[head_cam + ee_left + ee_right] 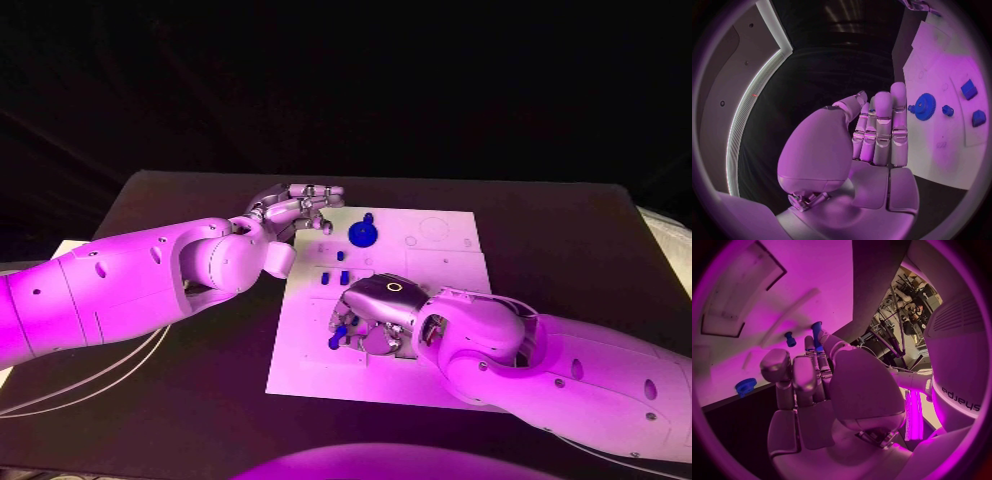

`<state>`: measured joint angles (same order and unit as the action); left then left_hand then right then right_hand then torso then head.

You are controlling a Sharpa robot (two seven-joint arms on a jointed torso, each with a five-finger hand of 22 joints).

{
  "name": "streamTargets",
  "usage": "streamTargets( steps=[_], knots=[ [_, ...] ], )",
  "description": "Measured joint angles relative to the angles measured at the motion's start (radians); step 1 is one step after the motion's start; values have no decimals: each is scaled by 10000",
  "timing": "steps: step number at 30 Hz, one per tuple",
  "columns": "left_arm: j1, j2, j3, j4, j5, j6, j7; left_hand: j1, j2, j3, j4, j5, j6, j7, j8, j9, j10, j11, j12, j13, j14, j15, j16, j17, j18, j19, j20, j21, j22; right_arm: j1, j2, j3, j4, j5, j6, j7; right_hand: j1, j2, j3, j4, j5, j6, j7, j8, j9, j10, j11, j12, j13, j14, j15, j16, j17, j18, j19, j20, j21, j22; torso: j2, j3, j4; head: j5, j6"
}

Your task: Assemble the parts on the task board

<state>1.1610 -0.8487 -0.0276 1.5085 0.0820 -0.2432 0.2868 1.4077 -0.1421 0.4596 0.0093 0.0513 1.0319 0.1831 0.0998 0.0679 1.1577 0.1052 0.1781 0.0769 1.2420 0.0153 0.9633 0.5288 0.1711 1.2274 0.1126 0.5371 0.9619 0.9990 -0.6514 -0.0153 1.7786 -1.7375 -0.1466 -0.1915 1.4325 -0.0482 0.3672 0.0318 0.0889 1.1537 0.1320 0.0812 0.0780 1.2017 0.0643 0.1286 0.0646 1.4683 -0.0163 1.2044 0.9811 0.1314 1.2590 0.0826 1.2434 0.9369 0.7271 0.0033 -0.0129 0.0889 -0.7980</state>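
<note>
Head view first: the white task board (433, 250) sits flat in the middle of the black table (188, 190), and it looks like a stiff plate that stays put while parts get pushed into it. Biggest blue part is the gear (364, 234) near the far edge of the board. I'd guess it's hard, light plastic, a bit slick, so best taken by its toothed rim or the little stem on top. Next down, three short pegs (335, 278) stand mid-board, small enough that they'd want a fingertip pinch, and easy to knock over.

Left hand (299, 206) hovers at the far left corner of the board, just beside the gear. Its fingers (882, 125) are straight and pressed together, holding nothing.

Right hand (378, 318) is down over the near part of the board, fingers curled. The right wrist view shows a small blue pin (817, 335) at its fingertips, and it looks pinched there, though I can't be fully sure.
</note>
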Motion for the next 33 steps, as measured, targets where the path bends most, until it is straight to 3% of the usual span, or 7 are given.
streamTargets(
  steps=[7, 13, 17, 21, 25, 29, 33],
  knots=[
    [-2, 14, 0, -2, 0, 1, -3, 0, 0, 0, 0, 0, 0, 0, 0, 0, 0, 0, 0, 0, 0, 0, 0, 0, -1, 0, 0, 0, 1, 53, 239, -78, -58, -225, 266, -110, -61, -81, 0, 0, 0, -20, 15, -7, 9, 18, 18, -40, 13, 0, 0, 0, -36, -1, 0, 0, 0, -11, -2, -4, 0, -7, -6],
    [-2, 17, 0, -6, 0, 2, -6, 0, 0, 0, 0, 0, 0, 0, 0, 0, 0, 0, 0, 0, 0, 0, 0, 1, -1, 0, 0, 0, 1, 64, 321, -125, -71, -333, 372, -128, -291, -311, -47, 47, 31, -1, -6, -16, 10, 13, 56, -172, 18, 0, 0, 0, -74, 0, -42, 41, 0, -80, -2, -4, 0, -21, -2],
    [-2, 15, -1, -7, 0, 2, -9, 0, 0, 0, 0, 0, 0, 0, 0, 0, 0, 0, 0, 0, 0, 0, 0, 0, -1, 0, 0, 0, 1, 36, 311, -203, -133, -347, 395, -155, -756, -774, -425, 245, 317, -860, 270, -170, -137, -951, 311, -625, -52, -19, 238, -1, -162, 0, -271, 258, -239, -449, -1, -4, -4, -22, 5],
    [-3, 14, -2, -9, 0, 3, -11, 0, 0, 0, 0, 0, 0, 0, 0, 0, 0, 0, 0, 0, 0, 0, 0, 0, -1, 0, 0, 0, 1, 11, 279, -215, -144, -347, 330, -165, -912, -930, -1008, 270, 332, -1744, 310, -170, -148, -1910, 444, -618, -14, -53, 310, -300, -581, 0, -756, 357, -735, -1217, -1, -5, -8, -30, 14],
    [-3, 14, -2, -10, 0, 6, -14, 0, 0, 0, 0, 0, 0, 0, 0, 0, 0, 0, 0, 0, 0, 0, 0, 0, 0, 0, 0, 0, 1, 0, 177, -224, -128, -342, 19, -173, -881, -899, -1649, 270, 333, -2161, 268, -170, -128, -2422, 514, -392, 25, -106, 363, -482, -872, 0, -828, 430, -989, -1573, 4, 6, -10, -44, 26],
    [-8, 3, -2, -18, 0, 10, -19, 0, 0, 0, 0, 0, 0, 0, 0, 0, 0, 0, 0, 0, 0, 0, 0, 0, 0, 0, 0, 0, 1, -33, -104, -225, 45, -303, -722, -138, -656, -809, -1948, 265, 502, -2213, 316, -170, -116, -2520, 548, -209, 35, -142, 399, -543, -1001, 1, -862, 464, -1030, -1670, 3, 12, -11, -65, 43],
    [-32, -20, -2, -30, 0, 12, -24, 0, 0, 0, 0, 0, 0, 0, 0, 0, 0, 0, 0, -1, 0, 0, 0, 1, -1, 0, 0, 0, 1, -44, -551, -129, 364, -168, -1471, -32, -517, -666, -2078, 242, 659, -2186, 343, -170, -94, -2484, 513, 74, 63, -142, 399, -591, -1064, 1, -862, 464, -1047, -1669, -2, 14, -12, -113, 70]
  ],
)
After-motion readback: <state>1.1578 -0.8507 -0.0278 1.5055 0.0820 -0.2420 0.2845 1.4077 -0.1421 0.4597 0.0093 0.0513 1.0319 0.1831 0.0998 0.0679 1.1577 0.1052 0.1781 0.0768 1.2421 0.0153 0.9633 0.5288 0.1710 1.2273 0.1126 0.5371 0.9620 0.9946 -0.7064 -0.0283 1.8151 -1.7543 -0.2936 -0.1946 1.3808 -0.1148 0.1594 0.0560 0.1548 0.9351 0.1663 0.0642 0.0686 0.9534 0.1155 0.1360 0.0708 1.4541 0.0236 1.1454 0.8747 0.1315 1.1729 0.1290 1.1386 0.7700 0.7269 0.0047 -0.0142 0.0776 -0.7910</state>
